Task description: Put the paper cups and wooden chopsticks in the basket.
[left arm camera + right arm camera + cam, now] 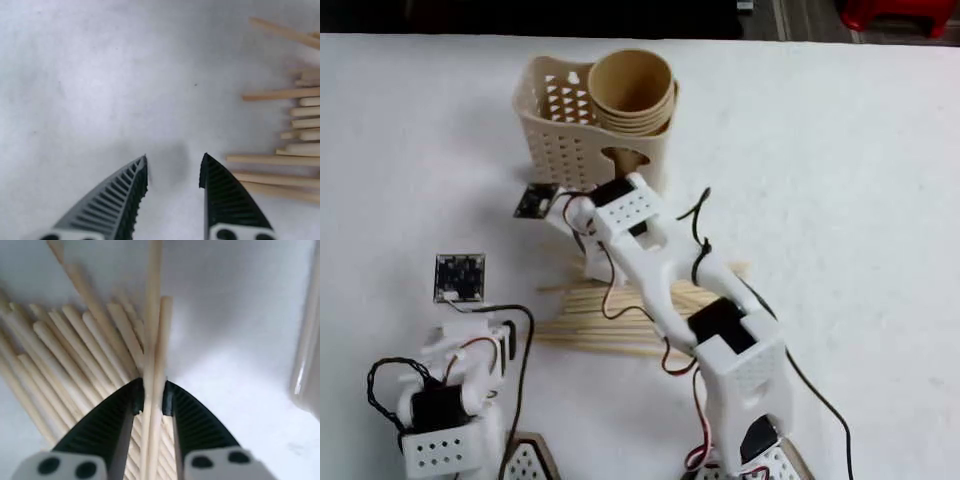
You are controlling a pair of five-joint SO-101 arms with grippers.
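A cream perforated basket (555, 140) stands at the back of the table with a stack of tan paper cups (631, 92) in it. A pile of wooden chopsticks (610, 315) lies on the white table in front of it, with more chopsticks (75, 345) spread under the right arm. My right gripper (150, 397) is shut on two chopsticks (156, 335), just above the pile and near the basket's front. My left gripper (172, 167) stands open over bare table, with chopstick ends (295, 125) off to one side.
The basket's wall (307, 350) stands close beside the right gripper. The right arm (680, 300) stretches over the chopstick pile. The left arm (455, 385) sits folded at the front left. White table spreads to the right and far left.
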